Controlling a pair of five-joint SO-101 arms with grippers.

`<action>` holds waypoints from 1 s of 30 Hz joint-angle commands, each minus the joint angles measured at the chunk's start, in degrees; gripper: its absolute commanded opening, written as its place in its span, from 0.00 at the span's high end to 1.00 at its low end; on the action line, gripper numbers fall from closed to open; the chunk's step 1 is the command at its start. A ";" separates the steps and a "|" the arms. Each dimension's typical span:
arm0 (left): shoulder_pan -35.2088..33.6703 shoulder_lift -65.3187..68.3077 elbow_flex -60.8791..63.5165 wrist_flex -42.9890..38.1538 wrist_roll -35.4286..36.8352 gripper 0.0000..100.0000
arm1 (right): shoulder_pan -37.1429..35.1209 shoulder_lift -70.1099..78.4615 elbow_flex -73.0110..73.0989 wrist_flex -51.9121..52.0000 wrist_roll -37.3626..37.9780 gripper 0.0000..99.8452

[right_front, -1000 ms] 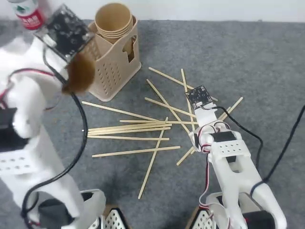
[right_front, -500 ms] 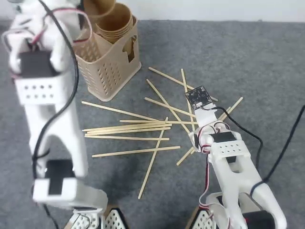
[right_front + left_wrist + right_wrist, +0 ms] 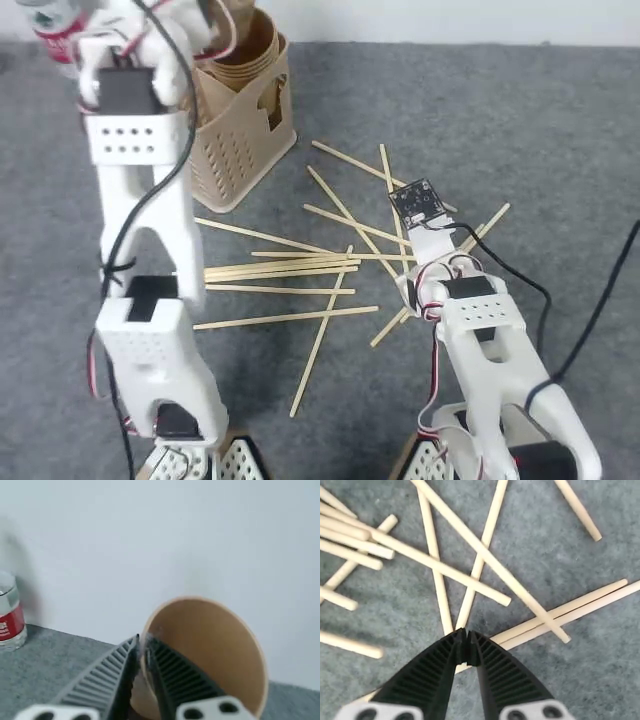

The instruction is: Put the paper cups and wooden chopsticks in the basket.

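While the left arm (image 3: 140,200) stretches over the grey table (image 3: 560,120) toward its far left corner, I judge the step in hand to be setting one more cup into the basket (image 3: 235,150) that stands near that corner. Stacked cups (image 3: 250,55) already sit inside it, against the wall on its right side.

The paper cup (image 3: 210,650) I am carrying hangs from the left gripper (image 3: 142,645), whose jaws pinch its rim, one inside the mouth and one outside. It is tilted, with its mouth turned back toward the wrist camera. From the high view I cannot tell whether it sits squarely over the stack or off to one side.

To do this well, I would first roll the wrist until the cup is upright. Then I would line it up over the stack and lower it slowly, so that it nests rather than catching on a rim. I would open the jaws only once it is seated. The basket looks light, so a knock on its wall could tip it.

The chopsticks (image 3: 300,265) lie scattered across the middle of the table, none of them in the basket yet. The right gripper (image 3: 464,640) hangs low over them, jaws pressed together with nothing between. I would leave it parked so that no stick rolls.
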 commanded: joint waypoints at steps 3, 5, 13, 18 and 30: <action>2.37 2.81 -3.21 0.35 0.70 0.99 | -0.04 -1.89 -0.44 -1.27 0.79 0.99; 2.29 4.57 -3.56 0.18 0.70 0.99 | -0.04 -1.89 -0.44 -1.27 0.79 0.99; -0.35 2.29 -3.74 6.68 0.26 0.75 | 0.04 -1.80 -0.44 -1.27 0.79 0.99; -3.52 -3.34 -3.74 8.09 -4.31 0.74 | -0.04 -1.80 -0.44 -1.27 0.79 0.99; -1.67 11.87 -3.65 -2.37 -14.68 0.76 | -0.13 -1.80 0.53 -1.36 0.79 0.99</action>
